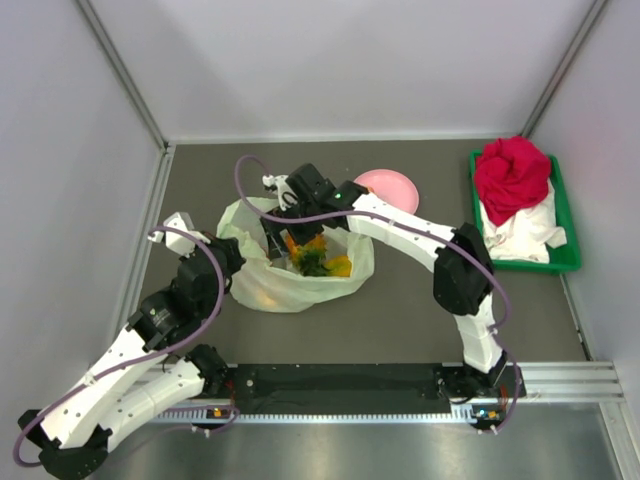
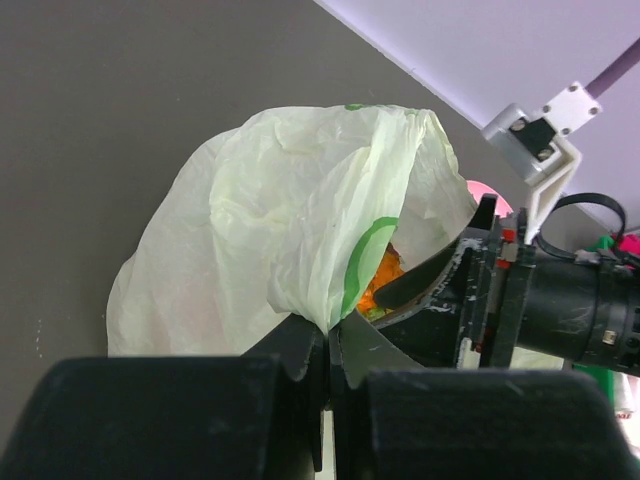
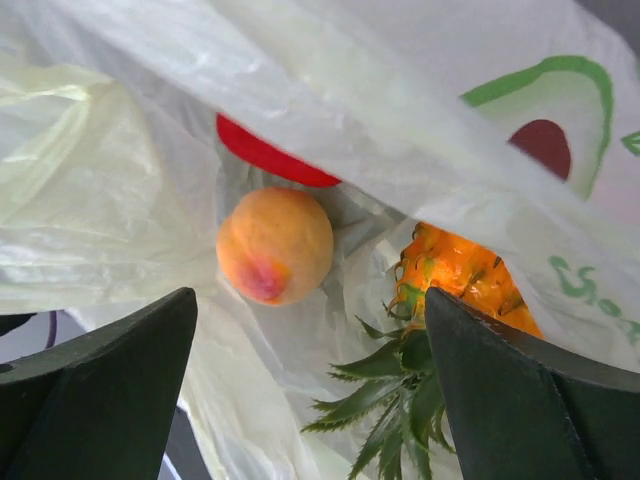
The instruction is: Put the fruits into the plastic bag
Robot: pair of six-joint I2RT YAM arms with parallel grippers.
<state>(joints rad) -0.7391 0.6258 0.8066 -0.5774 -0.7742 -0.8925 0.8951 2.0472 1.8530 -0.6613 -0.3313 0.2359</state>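
The pale-green plastic bag lies on the dark table with its mouth facing up. My left gripper is shut on a pinched fold of the bag's rim, at the bag's left side. My right gripper is open inside the bag's mouth, nothing between its fingers. Below it in the bag lie an orange-yellow fruit, a small orange pineapple with a green crown, and a red fruit half hidden by a fold. The pineapple also shows from above.
A round pink plate lies just behind the bag, under the right arm. A green tray at the far right holds a red cloth bundle and white cloth. Walls close in the left, back and right.
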